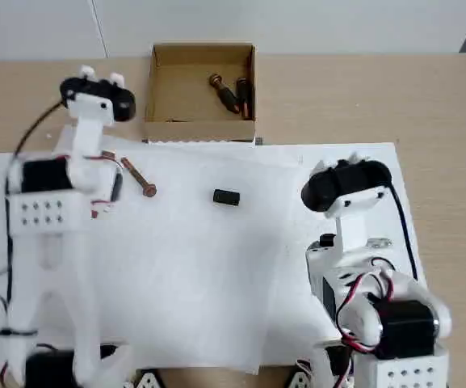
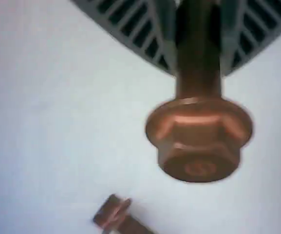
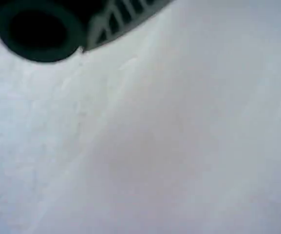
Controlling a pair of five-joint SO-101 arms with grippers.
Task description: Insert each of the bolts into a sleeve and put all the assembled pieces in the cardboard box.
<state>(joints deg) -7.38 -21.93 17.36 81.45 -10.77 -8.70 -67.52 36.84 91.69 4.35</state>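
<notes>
In the left wrist view my left gripper (image 2: 198,34) is shut on the shank of a copper bolt (image 2: 198,141), whose hex head hangs free over the white sheet. A second bolt (image 2: 113,217) lies on the sheet beyond it. In the high view a copper bolt (image 1: 138,179) shows beside the left arm's wrist; I cannot tell which of the two it is. My right gripper (image 3: 40,12) is shut on a black sleeve (image 3: 38,31), bore facing the camera. Another black sleeve (image 1: 226,196) lies mid-sheet. The cardboard box (image 1: 164,89) at the back holds assembled pieces (image 1: 231,93).
A white sheet (image 1: 200,275) covers the wooden table between the two arms. The left arm (image 1: 51,202) stands at the left, the right arm (image 1: 346,190) at the right front. The box sits just beyond the sheet's far edge.
</notes>
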